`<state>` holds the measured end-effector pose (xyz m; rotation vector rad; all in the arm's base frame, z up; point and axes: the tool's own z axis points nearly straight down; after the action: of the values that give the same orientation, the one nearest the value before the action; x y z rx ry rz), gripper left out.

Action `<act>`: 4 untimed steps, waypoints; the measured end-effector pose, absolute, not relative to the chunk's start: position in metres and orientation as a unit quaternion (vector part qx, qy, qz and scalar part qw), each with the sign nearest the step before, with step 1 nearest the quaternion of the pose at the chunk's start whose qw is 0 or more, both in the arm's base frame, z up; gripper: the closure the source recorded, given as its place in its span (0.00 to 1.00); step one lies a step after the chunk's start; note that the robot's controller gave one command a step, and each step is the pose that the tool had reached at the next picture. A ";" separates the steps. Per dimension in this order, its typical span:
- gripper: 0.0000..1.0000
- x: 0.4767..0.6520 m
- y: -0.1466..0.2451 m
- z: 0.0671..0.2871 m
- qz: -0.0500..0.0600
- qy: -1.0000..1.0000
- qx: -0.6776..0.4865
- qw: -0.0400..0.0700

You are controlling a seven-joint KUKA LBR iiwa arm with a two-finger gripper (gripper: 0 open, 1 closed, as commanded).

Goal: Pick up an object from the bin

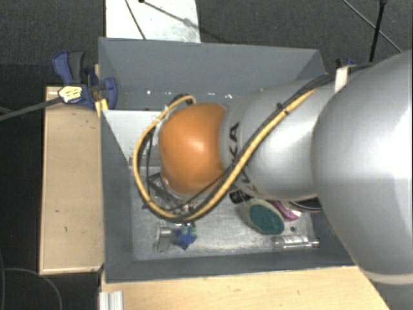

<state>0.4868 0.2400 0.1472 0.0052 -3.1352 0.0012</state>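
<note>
While my pincer [173,226], released or clenched I cannot tell, sits over the small blue plastic piece [185,237] by the grey metal bin [122,192]'s near-left corner, I might shove it against the wall.

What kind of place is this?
Probably a robotics lab or test cell: a big silver arm reaches into a grey metal bin holding loose small things, such as a teal disc and a blue piece.

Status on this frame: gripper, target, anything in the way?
Gripper low in bin, left side. Small blue object just by it, not seen held. Green round thing and clear piece lie apart, rightward.
</note>
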 end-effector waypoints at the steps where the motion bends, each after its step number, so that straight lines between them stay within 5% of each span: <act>1: 0.00 0.507 0.167 0.159 0.001 -0.987 0.159 0.000; 2: 0.00 0.483 0.172 0.073 0.000 -0.992 0.124 0.001; 3: 1.00 0.484 0.172 0.077 -0.001 -0.993 0.121 -0.001; 4: 1.00 0.487 0.182 0.224 -0.001 -0.993 0.117 -0.005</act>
<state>0.4865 0.1822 0.2239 0.3695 -3.1306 -0.0042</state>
